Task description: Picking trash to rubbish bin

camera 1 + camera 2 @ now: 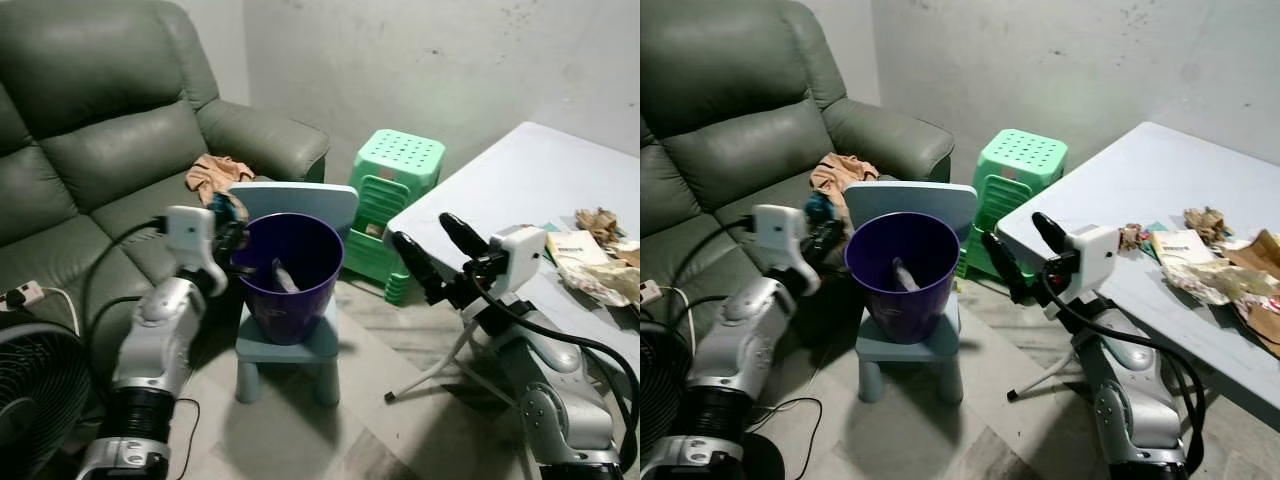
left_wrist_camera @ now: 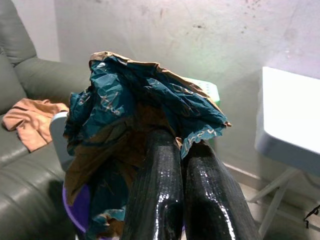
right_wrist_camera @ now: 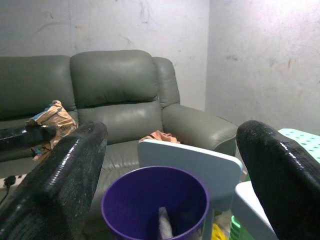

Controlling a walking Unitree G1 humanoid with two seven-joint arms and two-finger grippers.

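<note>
Bare wall behind, green sofa (image 1: 90, 140) on the left, white counter (image 1: 530, 180) on the right with more trash (image 1: 600, 250) piled on it. Purple bin (image 1: 288, 275) sits on a small blue chair (image 1: 290, 345) between the arms, one scrap already inside. Left pincer (image 1: 228, 240) is clamped on a crumpled teal-and-brown wrapper (image 2: 135, 115), held at the bin's sofa-side rim, looks not fully over the opening. Right pincer (image 1: 432, 255) is spread apart with nothing in it, just beside the bin's other side. Risks: release now and the wrapper likely falls outside or hangs on the rim. Wrapper could also stick to the fingers. Bumping the rim may tip the bin off the chair.
</note>
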